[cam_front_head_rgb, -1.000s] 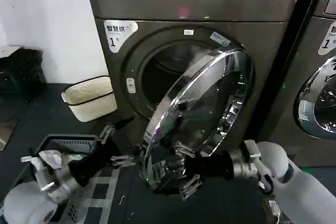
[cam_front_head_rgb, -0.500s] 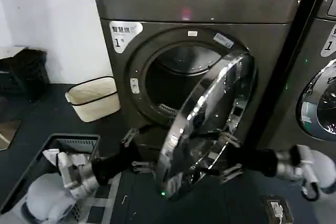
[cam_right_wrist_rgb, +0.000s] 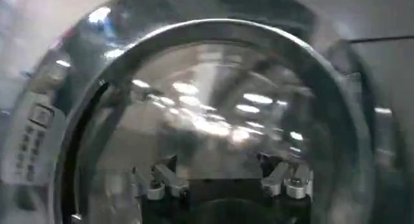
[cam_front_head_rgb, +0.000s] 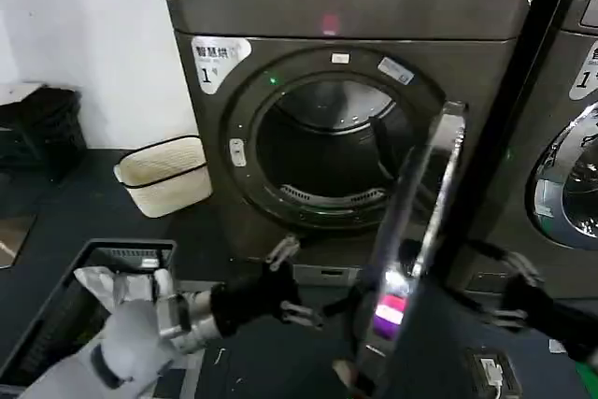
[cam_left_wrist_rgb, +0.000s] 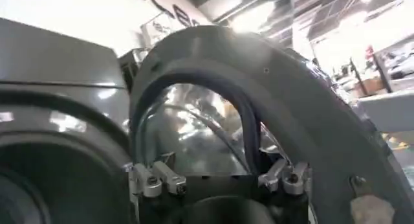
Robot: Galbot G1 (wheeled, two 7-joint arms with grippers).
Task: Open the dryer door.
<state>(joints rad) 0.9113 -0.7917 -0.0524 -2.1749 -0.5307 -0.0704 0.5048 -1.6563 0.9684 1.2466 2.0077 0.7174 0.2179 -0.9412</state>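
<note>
Dryer door (cam_front_head_rgb: 416,240) swung wide, edge-on in head view, drum opening of dryer (cam_front_head_rgb: 346,7) exposed. Left gripper (cam_front_head_rgb: 297,294) low, below opening, fingers spread, holding nothing; left wrist view shows door's grey inner side (cam_left_wrist_rgb: 304,109). Right gripper (cam_front_head_rgb: 505,292) beyond door, fingers apart, empty; right wrist view shows chrome rim and tinted glass.

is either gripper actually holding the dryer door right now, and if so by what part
Nothing is held. The left gripper is open on the inner side of the dryer door, apart from it; the right gripper is open on its outer side, also not clamped on it.
</note>
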